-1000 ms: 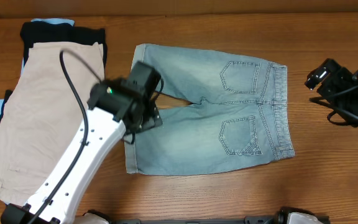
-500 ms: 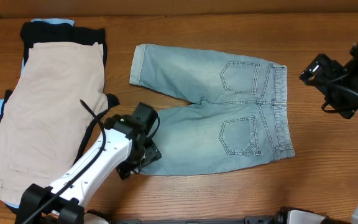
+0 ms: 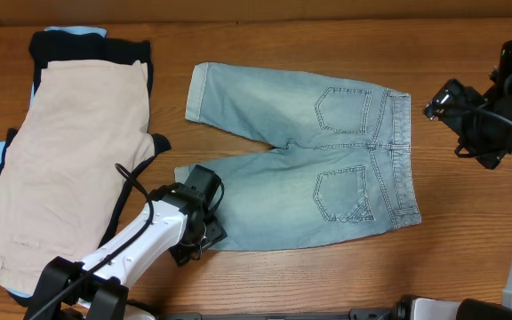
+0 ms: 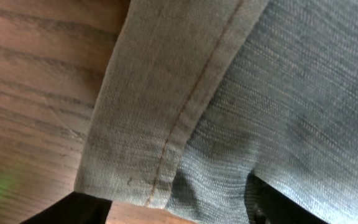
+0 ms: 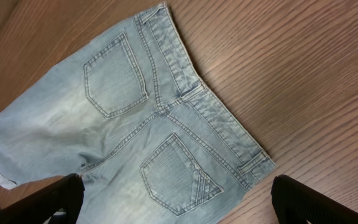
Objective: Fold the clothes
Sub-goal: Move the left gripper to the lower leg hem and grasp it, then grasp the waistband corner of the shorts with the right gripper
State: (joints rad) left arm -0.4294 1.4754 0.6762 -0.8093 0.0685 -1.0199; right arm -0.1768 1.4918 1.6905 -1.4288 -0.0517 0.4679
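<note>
Flat on the wooden table (image 3: 469, 258) lie the faded light-blue denim shorts (image 3: 327, 173), back side up, waistband (image 3: 404, 151) to the right, both legs running left. Two stitched back pockets (image 3: 343, 108) on show, one above the other in the overhead view. The upper leg angles up and left, ending in a turned-up cuff (image 3: 201, 92); the lower leg's cuff sits bottom-left, a rust-coloured stitch line along it up close. Over on the left, beige shorts (image 3: 69, 169) top a pile, a black garment (image 3: 87, 46) peeking out at the top and right edge, a pale-blue garment (image 3: 74, 31) showing at the top and left edge
</note>
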